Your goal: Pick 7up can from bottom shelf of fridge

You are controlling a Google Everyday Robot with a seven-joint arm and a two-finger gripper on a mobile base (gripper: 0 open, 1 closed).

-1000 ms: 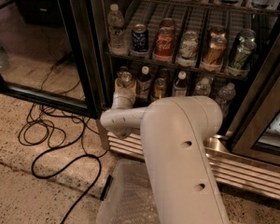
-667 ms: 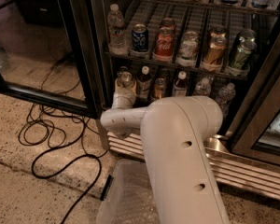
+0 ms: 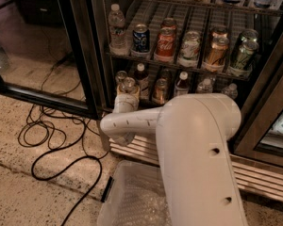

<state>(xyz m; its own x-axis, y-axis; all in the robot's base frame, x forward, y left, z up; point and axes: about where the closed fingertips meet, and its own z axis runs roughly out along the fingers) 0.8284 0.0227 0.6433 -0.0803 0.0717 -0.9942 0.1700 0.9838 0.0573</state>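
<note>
The fridge [image 3: 86, 55] stands open, its racks full of drinks. On the bottom shelf [image 3: 150, 102] a small silvery can [image 3: 129, 84], which looks like the 7up can, stands at the front left with another silvery can [image 3: 120, 75] just behind it. My gripper [image 3: 126, 97] reaches into the shelf's left end, closed around the front can. My white arm [image 3: 198, 145] hides the shelf's middle. A gold-amber can [image 3: 160, 90] and small bottles [image 3: 181, 82] stand to the right.
The upper rack [image 3: 179, 62] holds a water bottle and several cans. The open glass door [image 3: 33, 46] swings out to the left. Black cables [image 3: 52, 140] loop on the speckled floor. A clear plastic bin [image 3: 132, 197] sits below my arm. The steel base grille [image 3: 266, 178] runs along the bottom.
</note>
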